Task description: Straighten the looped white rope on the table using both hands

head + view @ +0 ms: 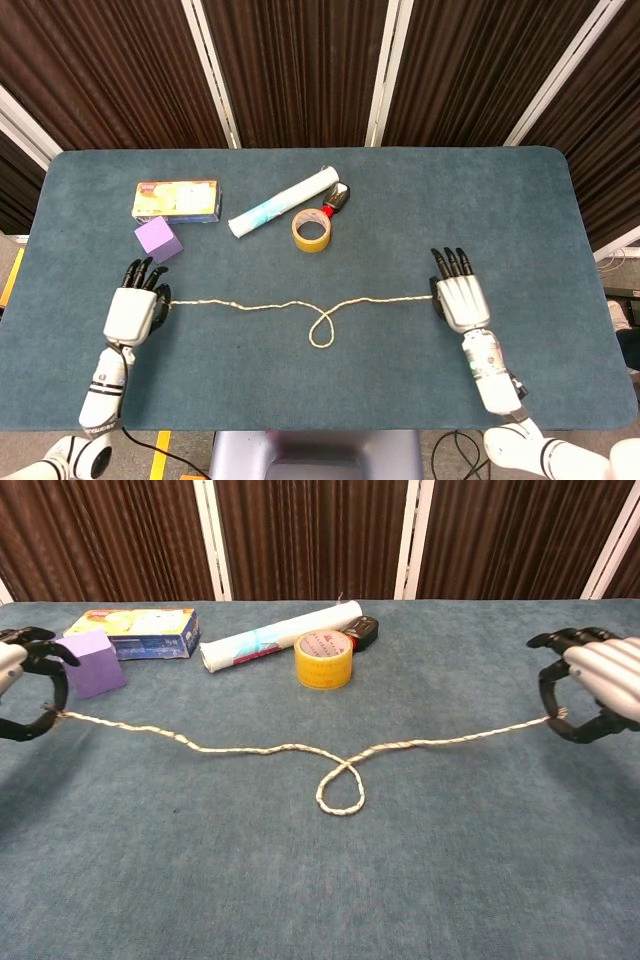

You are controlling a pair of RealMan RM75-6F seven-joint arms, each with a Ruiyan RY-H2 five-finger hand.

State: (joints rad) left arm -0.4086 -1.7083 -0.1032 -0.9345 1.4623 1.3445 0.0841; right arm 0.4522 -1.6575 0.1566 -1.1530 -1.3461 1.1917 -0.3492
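The white rope [270, 305] [240, 747] lies stretched across the front of the table with one small loop [321, 332] [340, 791] left near its middle. My left hand [133, 309] [22, 685] pinches the rope's left end, just in front of the purple cube. My right hand [459, 298] [593, 683] pinches the right end at the far side. Both ends hang slightly above the cloth in the chest view.
A purple cube [158, 239] [91, 662] and a flat box [176, 200] [135, 631] sit at the back left. A rolled white tube [283, 201] [282, 635], a yellow tape roll [311, 230] [323, 658] and a small black-and-red object [337, 198] lie behind the rope's middle.
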